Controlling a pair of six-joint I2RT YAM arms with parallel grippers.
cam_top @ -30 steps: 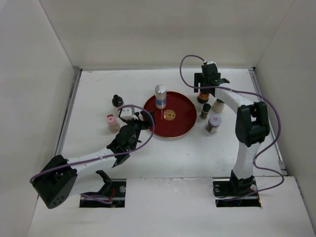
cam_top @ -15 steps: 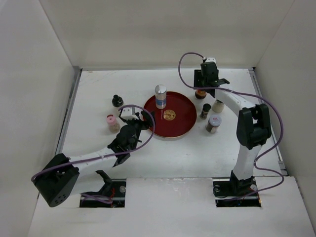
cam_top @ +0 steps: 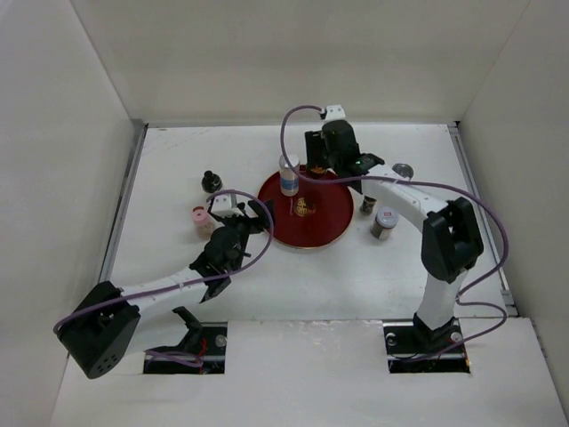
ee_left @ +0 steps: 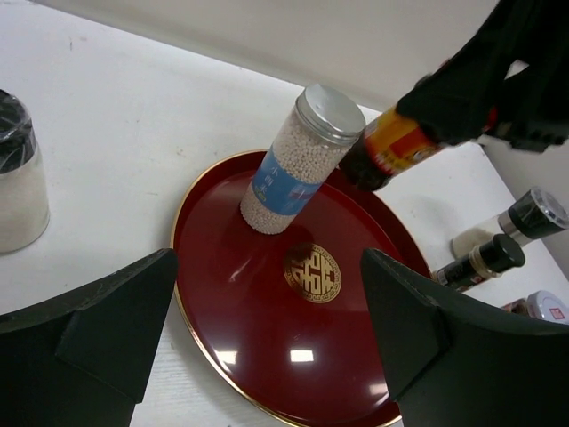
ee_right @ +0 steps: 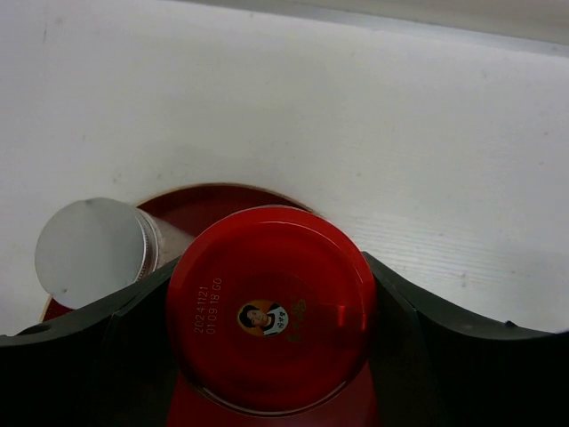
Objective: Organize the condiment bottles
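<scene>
Right gripper (cam_top: 325,156) is clamped on the red-lidded jar (ee_right: 271,307), one finger on each side just below the lid. The jar is held in the air over the far edge of the red tray (ee_left: 222,267), with no contact visible. In the right wrist view the lid faces straight into the camera, so the jar's long axis runs along the gripper's line of sight. In the left wrist view the jar is tilted: dark base toward the tray, lid end hidden in the fingers, leaning well off the line of the tall white jar with blue band (ee_left: 293,160). The base is just beside that jar's silver cap; touching or not, can't tell. The tall jar stands upright on the tray's far-left part, beside the gold emblem (ee_left: 313,272). Left gripper (cam_top: 253,212) is wide open with nothing between the fingers, hovering at the tray's near-left rim and facing across it. On the table (cam_top: 356,276) left of the tray are the pink-lidded jar (cam_top: 201,216) and a black-capped jar (cam_top: 210,181). To the right of the tray are a black-capped shaker (cam_top: 368,205) and the silver-lidded jar (cam_top: 384,222).
</scene>
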